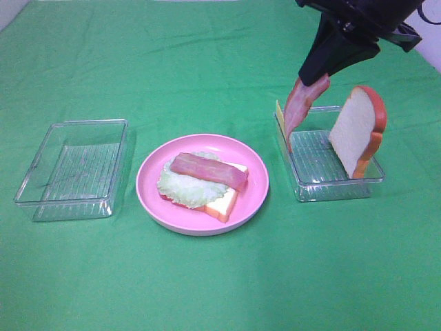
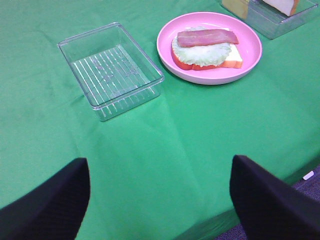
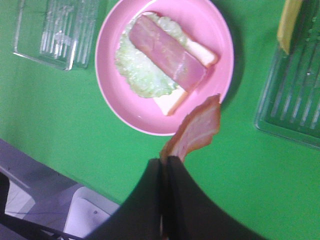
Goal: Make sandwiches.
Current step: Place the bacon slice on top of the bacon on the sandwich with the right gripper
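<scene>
A half-built sandwich lies on the round pink plate: a bread slice, pale green lettuce and one bacon strip on top. It also shows in the left wrist view and the right wrist view. My right gripper is shut on a second bacon strip, which hangs above the left end of the right tray. A bread slice stands upright in that tray, with a yellow cheese square at its left wall. My left gripper is open and empty, high over the near cloth.
An empty clear tray sits left of the plate. Green cloth covers the table. The table's near edge shows in the left wrist view.
</scene>
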Controlling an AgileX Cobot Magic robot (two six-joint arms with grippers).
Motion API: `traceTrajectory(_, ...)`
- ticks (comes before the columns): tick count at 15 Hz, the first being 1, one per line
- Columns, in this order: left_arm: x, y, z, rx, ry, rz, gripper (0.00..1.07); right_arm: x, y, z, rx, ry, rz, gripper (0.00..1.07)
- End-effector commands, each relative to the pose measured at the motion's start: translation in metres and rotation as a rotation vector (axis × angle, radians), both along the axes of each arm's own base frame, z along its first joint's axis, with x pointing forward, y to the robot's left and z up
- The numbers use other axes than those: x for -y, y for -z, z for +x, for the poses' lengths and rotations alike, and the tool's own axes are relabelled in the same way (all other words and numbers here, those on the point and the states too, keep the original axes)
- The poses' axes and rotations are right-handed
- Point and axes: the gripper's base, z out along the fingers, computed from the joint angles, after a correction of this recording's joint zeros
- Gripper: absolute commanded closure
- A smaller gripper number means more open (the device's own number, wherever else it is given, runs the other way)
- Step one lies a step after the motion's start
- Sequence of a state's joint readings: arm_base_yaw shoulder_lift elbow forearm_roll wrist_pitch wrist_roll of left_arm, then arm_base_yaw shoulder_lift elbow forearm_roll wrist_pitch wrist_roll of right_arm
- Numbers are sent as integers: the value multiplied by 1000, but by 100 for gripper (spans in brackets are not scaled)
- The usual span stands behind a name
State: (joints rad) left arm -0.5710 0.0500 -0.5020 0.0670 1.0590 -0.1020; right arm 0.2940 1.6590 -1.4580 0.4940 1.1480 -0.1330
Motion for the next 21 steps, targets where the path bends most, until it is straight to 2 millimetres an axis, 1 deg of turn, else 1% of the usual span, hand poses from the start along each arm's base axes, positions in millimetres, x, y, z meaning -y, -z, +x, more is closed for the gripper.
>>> traceTrajectory(1, 0, -1, 0, 12, 0, -11, 32, -27, -5, -7, 50, -59, 61, 107)
traceTrajectory(2, 0, -1, 0, 12, 0, -11, 32, -51, -3, -10, 106, -82, 84, 107)
traceTrajectory(4, 0, -1, 0, 12, 0, -11, 32, -84, 5, -13, 120, -89, 151, 107)
traceTrajectory(5, 0, -1, 0, 12, 0, -11, 32, -91, 8, -14, 116, -90, 168, 107)
traceTrajectory(7, 0, -1, 0, 12, 0, -11, 32, -120, 33, -9, 75, -82, 230, 107)
traceTrajectory(8, 0, -1, 0, 12, 0, -11, 32, -129, 44, -5, 59, -68, 263, 107)
traceTrajectory(9, 0, -1, 0, 12, 0, -11, 32, -137, 59, 2, 22, -47, 303, 107)
traceTrajectory(10, 0, -1, 0, 12, 0, -11, 32, -146, 80, 9, -23, -43, 351, 107)
traceTrajectory(11, 0, -1, 0, 12, 0, -11, 32, -150, 94, 13, -35, -44, 354, 107)
traceTrajectory(12, 0, -1, 0, 12, 0, -11, 32, -151, 109, 17, -43, -39, 334, 107)
traceTrajectory(13, 0, -1, 0, 12, 0, -11, 32, -148, 122, 22, -39, -40, 292, 107)
traceTrajectory(15, 0, -1, 0, 12, 0, -11, 32, -133, 136, 32, -64, 0, 219, 107)
traceTrajectory(17, 0, -1, 0, 12, 0, -11, 32, -114, 140, 42, -64, 46, 138, 107)
traceTrajectory(18, 0, -1, 0, 12, 0, -11, 32, -108, 142, 44, -67, 56, 100, 107)
traceTrajectory(21, 0, -1, 0, 12, 0, -11, 32, -102, 145, 45, -51, 46, 41, 107)
